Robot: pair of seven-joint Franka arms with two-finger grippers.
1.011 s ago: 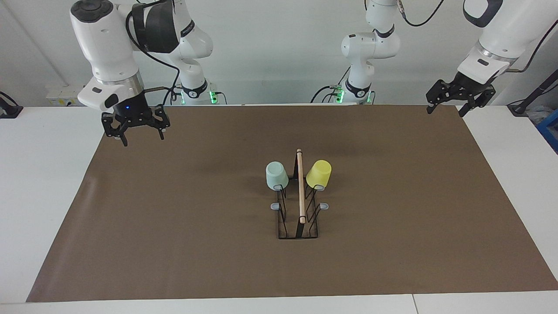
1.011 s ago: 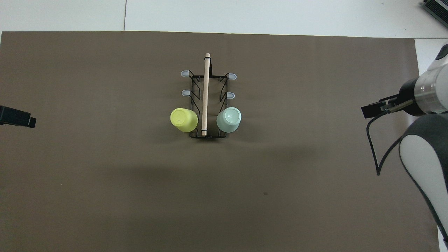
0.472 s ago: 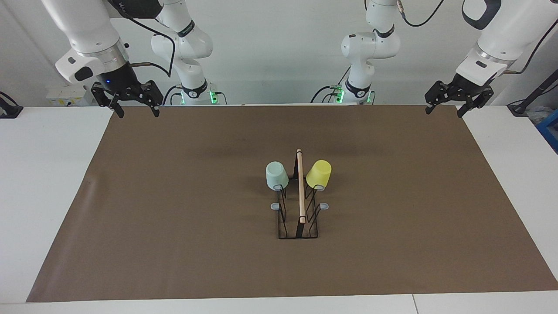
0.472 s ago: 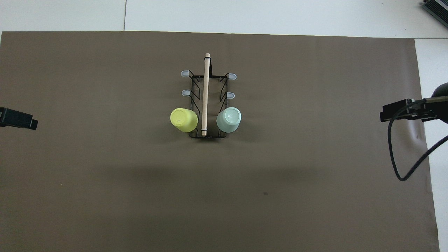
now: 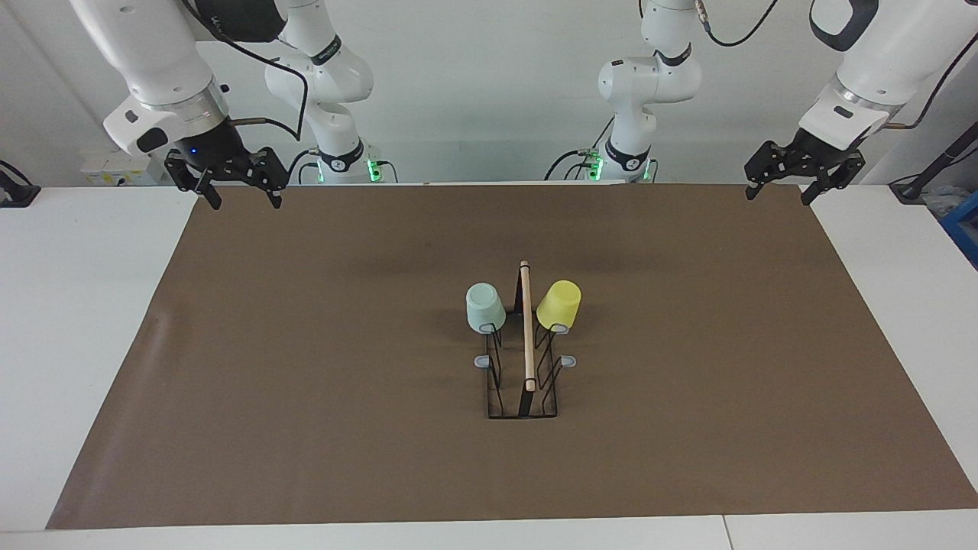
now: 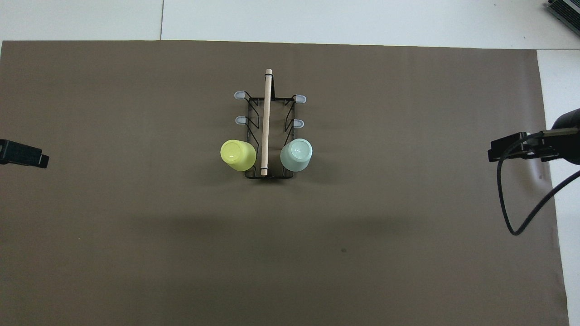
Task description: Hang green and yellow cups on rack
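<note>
While both arms wait up high, the rack [image 5: 523, 365] stands mid-desk on the brown mat [image 5: 306, 367]. Mint-green cup [image 5: 484, 307] hangs upside down on the prong nearest the robots, on the right arm's side; yellow cup [image 5: 559, 305] likewise on the left arm's side, at 3 o'clock of the green one in the facing view. Left gripper [image 5: 786, 187] is released, fingers spread, over the mat's side. Right gripper [image 5: 240, 195] is released too, over the opposite side.

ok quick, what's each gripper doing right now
Left gripper: open, empty, over the mat's side.
Right gripper: open, empty, over the mat's other side.
</note>
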